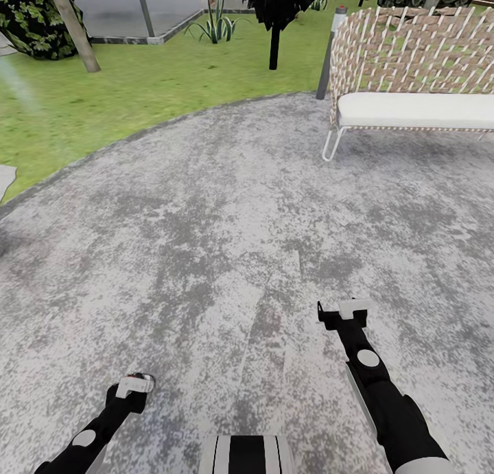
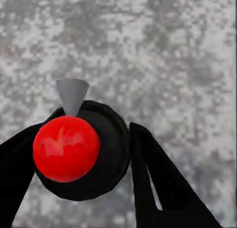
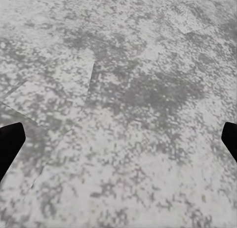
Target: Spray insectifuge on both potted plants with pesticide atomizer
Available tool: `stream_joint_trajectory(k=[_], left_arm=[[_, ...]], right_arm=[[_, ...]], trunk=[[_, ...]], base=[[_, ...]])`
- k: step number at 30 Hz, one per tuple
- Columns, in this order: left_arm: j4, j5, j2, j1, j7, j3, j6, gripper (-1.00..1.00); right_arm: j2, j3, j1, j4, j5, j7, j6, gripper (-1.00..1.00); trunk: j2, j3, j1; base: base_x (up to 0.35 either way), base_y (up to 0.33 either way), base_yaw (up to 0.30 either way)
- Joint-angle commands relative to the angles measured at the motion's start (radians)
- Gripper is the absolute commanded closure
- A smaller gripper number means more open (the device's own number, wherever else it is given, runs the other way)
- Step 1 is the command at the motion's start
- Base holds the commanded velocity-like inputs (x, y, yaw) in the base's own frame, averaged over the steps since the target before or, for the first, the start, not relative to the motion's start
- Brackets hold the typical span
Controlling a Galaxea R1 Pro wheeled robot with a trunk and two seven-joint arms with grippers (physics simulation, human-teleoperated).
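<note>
The left end effector (image 2: pixel 94 159) is clamped on the spray bottle (image 2: pixel 79 149), held low over the grey paving (image 1: pixel 206 241). The right end effector (image 3: pixel 118 139) hangs with fingers spread apart, well away from a white bench (image 1: pixel 412 110).

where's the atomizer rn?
In the left claw: the pesticide atomizer sits between its fingers above the paved patch, low on the head view's left.
</note>
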Motion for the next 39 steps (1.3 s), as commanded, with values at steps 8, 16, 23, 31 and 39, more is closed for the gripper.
stream_joint_trajectory(k=[8,16,23,31,39], left_arm=[[-0.003,-0.01,0.0,0.0,-0.002,0.009,-0.003,1.0],[-0.006,-0.01,0.0,0.0,-0.002,0.009,-0.003,1.0],[-0.007,-0.01,0.0,0.0,-0.002,0.009,-0.002,1.0],[0.002,-0.014,0.003,0.027,0.008,0.01,-0.001,1.0],[0.0,-0.01,-0.002,0.138,0.051,0.011,-0.037,1.0]], right_arm=[[-0.001,0.003,0.0,0.0,0.011,-0.007,0.009,-1.0],[-0.001,0.003,0.0,0.0,0.011,-0.007,0.009,-1.0],[-0.001,0.003,0.0,-0.001,0.011,-0.007,0.009,-1.0],[-0.007,0.005,0.0,0.107,0.015,-0.007,0.002,-1.0],[-0.015,-0.002,0.004,0.242,0.015,-0.032,-0.019,-1.0]], trunk=[[0.0,-0.001,0.0],[0.0,-0.001,0.0],[0.001,0.019,-0.002],[0.003,0.05,-0.006],[0.005,0.081,-0.01]], base=[[0.0,0.0,0.0],[0.0,0.0,0.0],[0.0,0.0,0.0],[0.0,0.0,0.0],[0.0,0.0,0.0]])
